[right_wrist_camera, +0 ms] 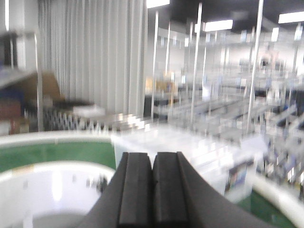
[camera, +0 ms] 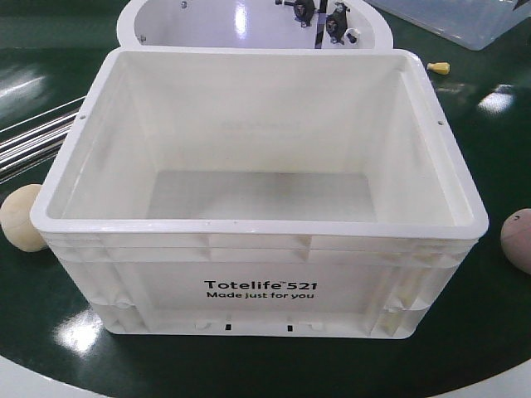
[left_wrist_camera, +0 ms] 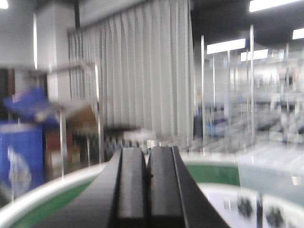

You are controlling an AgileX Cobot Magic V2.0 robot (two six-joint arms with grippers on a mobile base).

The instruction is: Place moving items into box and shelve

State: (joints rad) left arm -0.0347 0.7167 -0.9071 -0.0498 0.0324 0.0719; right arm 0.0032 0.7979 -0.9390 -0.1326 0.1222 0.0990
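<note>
Loading has not begun: the box [camera: 332,286] stands open and empty in the middle of the green table [camera: 25,307], its printed side toward the front camera. The pale yellow lump [camera: 21,217] lies on the table just beside the box's left wall, and the pinkish-brown lump [camera: 517,240] lies near its right wall, partly cut off by the frame edge. Neither lump is held.

Both wrist views are blurred and look out over the table's rim into the room, so neither arm is aimed at a lump. The left gripper [left_wrist_camera: 147,156] has its two dark fingers pressed together with nothing between them; the right gripper [right_wrist_camera: 153,159] is the same.

The step in hand seems to be the first pick. It likely calls for one arm to turn down toward its nearer lump, part its fingers wide enough for the smooth rounded shape, and descend without knocking the box wall.
</note>
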